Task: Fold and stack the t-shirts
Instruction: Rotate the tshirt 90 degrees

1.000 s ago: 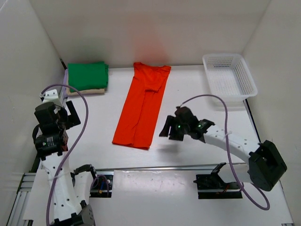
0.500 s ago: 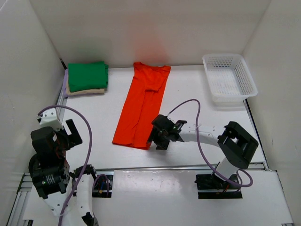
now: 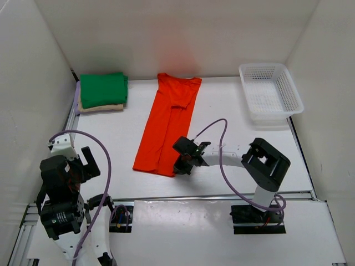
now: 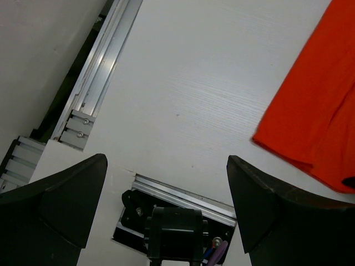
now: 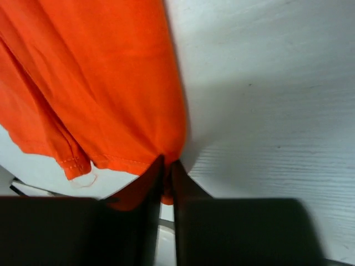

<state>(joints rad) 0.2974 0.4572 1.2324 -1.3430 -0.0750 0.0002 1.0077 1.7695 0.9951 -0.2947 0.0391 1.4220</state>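
Note:
The orange-red t-shirt [image 3: 169, 124] lies folded lengthwise as a long strip in the middle of the table. My right gripper [image 3: 178, 168] is shut on its near right hem corner. In the right wrist view the fingers [image 5: 167, 162] pinch the orange cloth [image 5: 100, 83] at the hem. A folded green t-shirt [image 3: 104, 88] sits on a tan one [image 3: 102, 107] at the back left. My left gripper [image 3: 75, 159] hangs open over the near left of the table, holding nothing. In the left wrist view its jaws [image 4: 166, 160] stand wide and the orange hem [image 4: 316, 122] is off to the right.
A white lattice basket [image 3: 263, 66] stands at the back right. A metal rail [image 3: 194, 197] runs along the table's near edge, with the arm mounts below it [image 4: 172, 227]. White walls close in the left, back and right sides.
My right arm swung left to the orange shirt's near right corner and shut on the hem. My left arm drew back toward the near left corner, still open.

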